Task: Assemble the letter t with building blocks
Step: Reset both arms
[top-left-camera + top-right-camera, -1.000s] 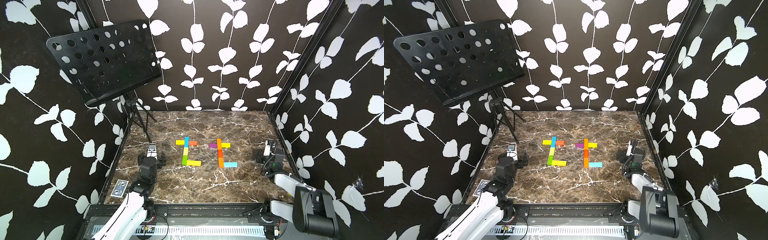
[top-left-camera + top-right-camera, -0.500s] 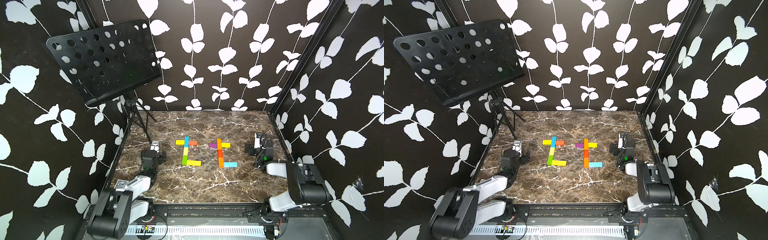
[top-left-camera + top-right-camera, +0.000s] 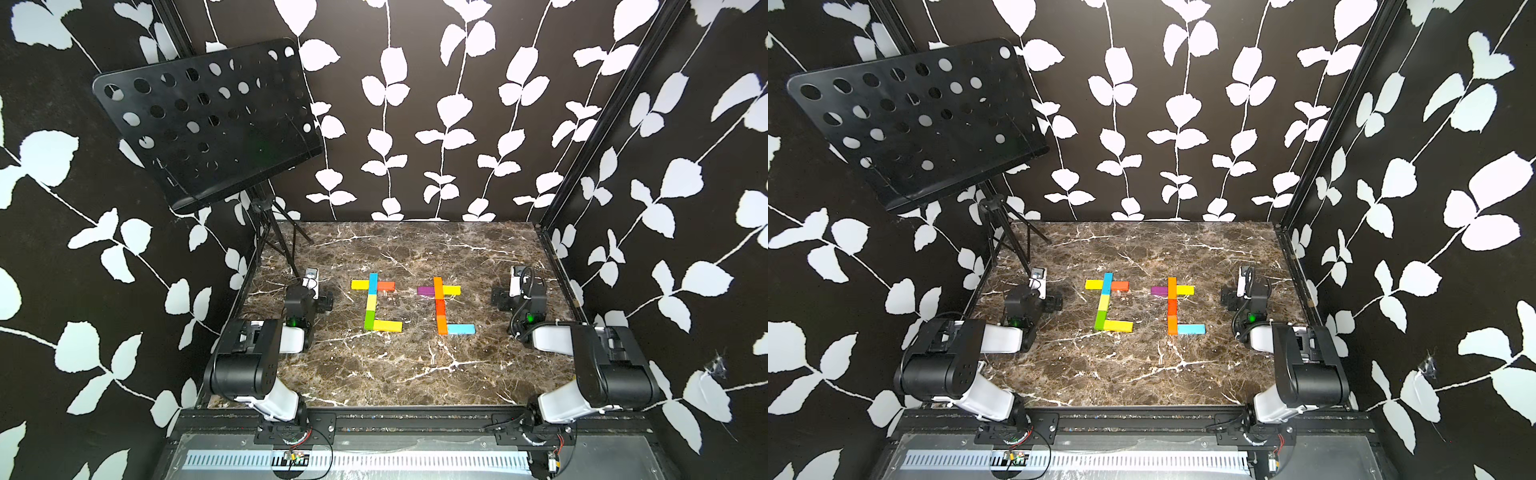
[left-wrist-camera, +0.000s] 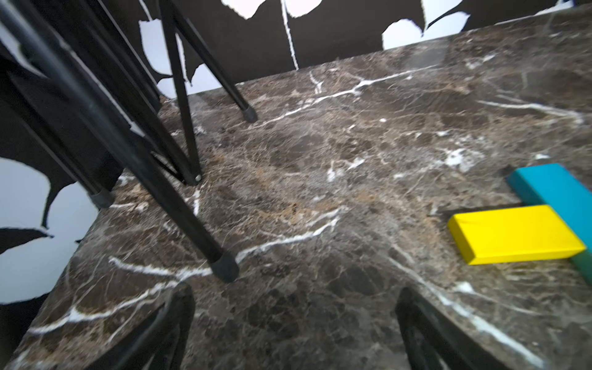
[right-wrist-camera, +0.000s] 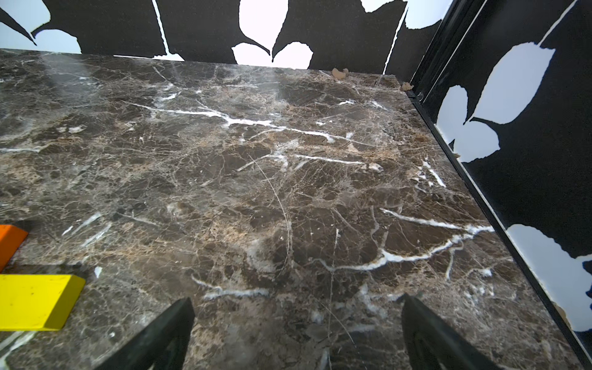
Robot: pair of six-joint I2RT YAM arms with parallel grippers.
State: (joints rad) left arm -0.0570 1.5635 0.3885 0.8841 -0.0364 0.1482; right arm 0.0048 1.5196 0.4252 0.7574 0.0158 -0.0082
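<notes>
At the far left, a black music stand [image 3: 208,120] stood on the corner of the marble table [image 3: 395,374]. Close to its legs the left gripper [image 4: 294,298] hung low over bare marble. Its jaws were spread wide and nothing was between them.

To the right of it lay the left letter t [image 3: 371,303], flat on the table. Its stem was made of blue, yellow and green building blocks [image 3: 369,320], its crossbar of yellow and orange ones, and it had a yellow foot [image 3: 388,326]. A little apart from it lay the right letter t [image 3: 440,307], with an orange stem, a purple and yellow crossbar and a light blue foot [image 3: 461,329]. Beyond this one, near the right wall, the right gripper [image 5: 298,299] hovered, also wide open and empty.

Both figures looked complete to me.

The blocks seemed to be small, stiff and light bars. Their painted faces looked smooth, so I think they could slip between the pads. Nothing fixed them together, so a small push on one would probably move its neighbours. Because they lay low and touched each other, the best hold would be across the narrow width, at the middle of a long side that is free. The two feet offered this most easily. The middle stem pieces were closed in at both ends.
</notes>
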